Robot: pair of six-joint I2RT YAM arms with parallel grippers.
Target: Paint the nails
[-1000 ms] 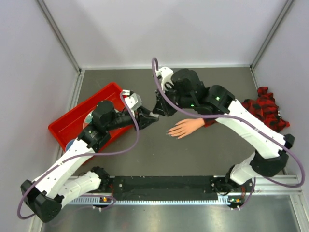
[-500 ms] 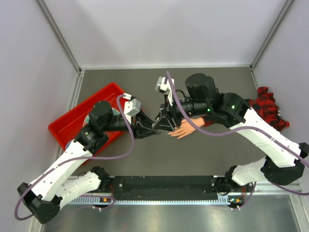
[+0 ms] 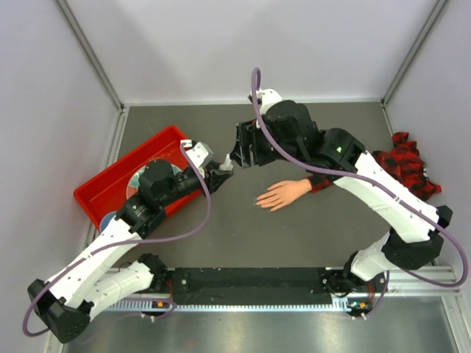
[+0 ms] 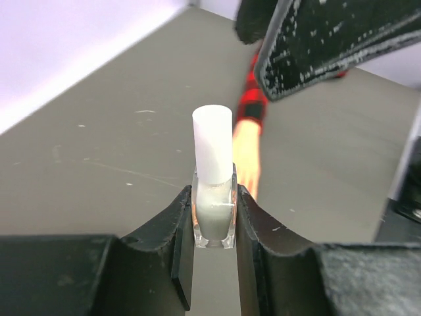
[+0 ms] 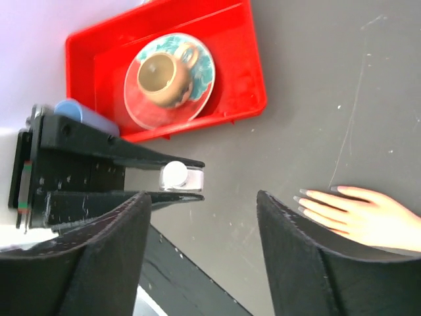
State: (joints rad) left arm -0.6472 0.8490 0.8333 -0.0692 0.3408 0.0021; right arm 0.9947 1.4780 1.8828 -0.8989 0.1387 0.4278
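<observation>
A small clear bottle [image 4: 214,209] with a white cap [image 4: 212,141] stands upright between the jaws of my left gripper [image 4: 214,201], which is shut on it. In the top view the bottle [image 3: 227,162] hangs left of the fake hand [image 3: 283,194]. The hand lies palm down, and its nails [image 5: 304,197] point left with greyish tips. My right gripper [image 5: 200,224] is open and empty, hovering above the bottle [image 5: 181,176] and the fingertips. From above, the right gripper [image 3: 245,149] sits just right of the bottle.
A red tray [image 3: 158,142] at the left holds a patterned plate [image 5: 197,85] with a brown cup [image 5: 160,76]; a blue object [image 5: 75,112] lies beside it. The plaid sleeve [image 3: 403,168] bunches at the right wall. A black rail [image 3: 250,283] runs along the near edge.
My right gripper has opened and pulled up and back from the bottle. The left gripper still holds the bottle, cap on, and has drawn back a little to the left.
</observation>
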